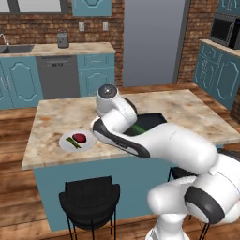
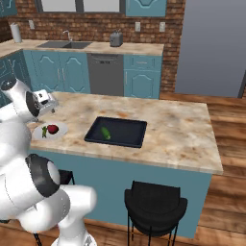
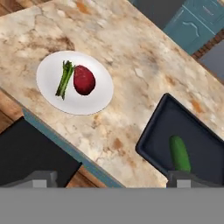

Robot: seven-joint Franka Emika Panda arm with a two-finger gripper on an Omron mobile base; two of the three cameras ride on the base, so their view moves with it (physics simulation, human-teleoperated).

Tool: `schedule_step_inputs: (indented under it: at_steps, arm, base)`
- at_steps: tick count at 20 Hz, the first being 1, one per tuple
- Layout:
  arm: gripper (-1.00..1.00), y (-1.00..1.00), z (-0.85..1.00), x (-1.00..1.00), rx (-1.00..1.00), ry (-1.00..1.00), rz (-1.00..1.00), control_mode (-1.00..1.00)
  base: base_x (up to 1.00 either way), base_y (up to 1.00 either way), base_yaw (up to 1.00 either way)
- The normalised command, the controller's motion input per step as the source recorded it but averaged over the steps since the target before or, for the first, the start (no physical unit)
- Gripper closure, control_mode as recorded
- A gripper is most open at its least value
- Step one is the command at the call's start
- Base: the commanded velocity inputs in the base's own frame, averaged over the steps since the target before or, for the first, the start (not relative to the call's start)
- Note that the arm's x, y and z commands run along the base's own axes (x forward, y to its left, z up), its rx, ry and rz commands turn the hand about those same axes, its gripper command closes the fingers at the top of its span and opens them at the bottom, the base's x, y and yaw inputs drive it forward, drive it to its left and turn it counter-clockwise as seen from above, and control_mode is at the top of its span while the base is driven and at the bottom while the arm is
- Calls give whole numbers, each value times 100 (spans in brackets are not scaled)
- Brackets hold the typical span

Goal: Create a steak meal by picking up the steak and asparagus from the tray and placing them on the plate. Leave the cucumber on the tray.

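On the left of the marble-topped desk sits the white plate, and both foods already lie on it: the asparagus on the left, the steak just beside it on the right, the 2 nearly touching. To the right, near but apart from the plate, the black tray holds the cucumber alone, as the task wants.

The hand is raised above the desk near the plate, in the right base view. In the hand view its 2 dark fingertips stand far apart at the bottom edge with nothing between them, so it is spread and empty.

Judging from this layout, the meal looks complete, and what remains is to get clear without undoing it. The risks:
- A low sweep of the arm over the plate could knock the steak or roll the thin asparagus off, since the plate is shallow.
- The plate lies near the desk's front edge, so a nudge could push it towards the stools below.
- Reaching right again could disturb the cucumber, which should stay put.
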Motion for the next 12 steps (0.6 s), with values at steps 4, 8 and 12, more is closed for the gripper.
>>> schedule_step_inputs:
  at_steps: [4, 8, 12]
  arm:
    - [-100, -66, 1, -25, -1, -8, -4, -100]
    - [-100, -81, 0, -15, 0, 0, 0, -100]
    - [-100, -84, -1, -14, 0, 0, 0, -100]
  base:
    - [0, 0, 0]
    - [0, 0, 0]
    - [0, 0, 0]
